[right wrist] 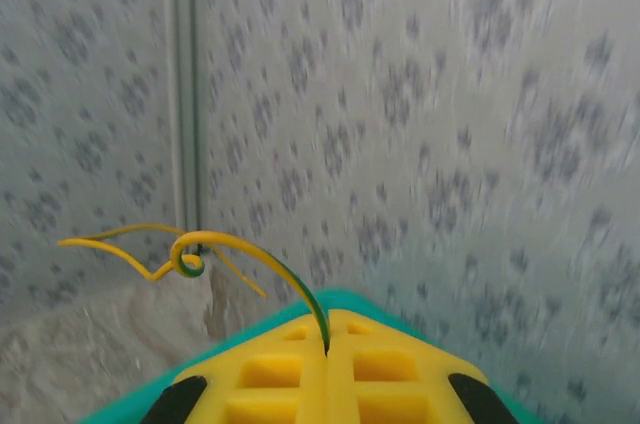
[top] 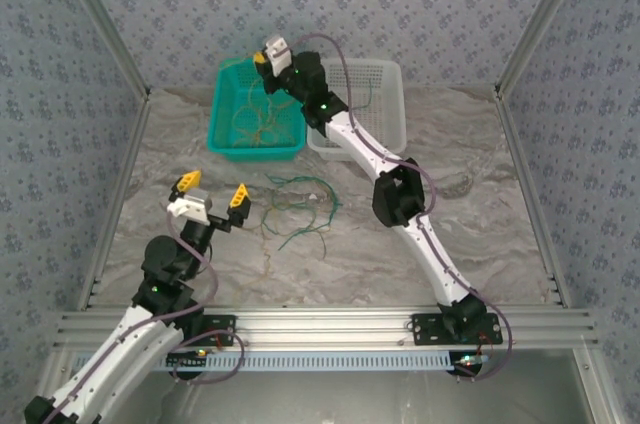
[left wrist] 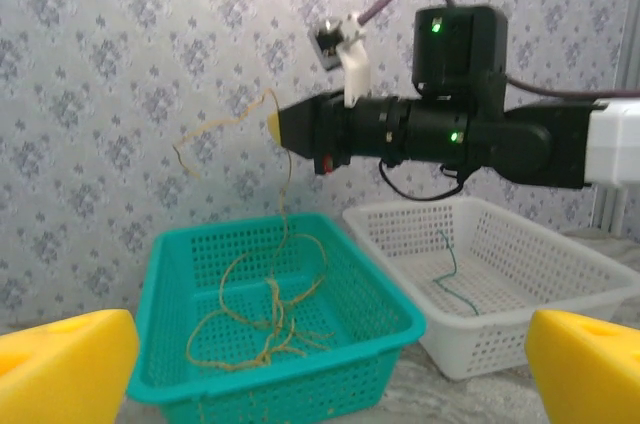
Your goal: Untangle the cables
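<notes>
While the top view shows the left claw (top: 212, 189) spread near green cables (top: 300, 206) on the bench (top: 480, 214), left wrist view has the right claw (left wrist: 275, 124) dangling a tan cable (left wrist: 287, 194) into the teal basket (left wrist: 280, 389); right wrist: pinched tight, best lowered before release

No text, label, brand name or number can be read on any surface pictured. The wallpaper (top: 400, 4) is printed with a repeated floral ornament and no lettering. Small green indicator lights (left wrist: 436, 26) are lit on the black housing of the right arm (left wrist: 520, 144), and no marking can be made out beside them.
</notes>
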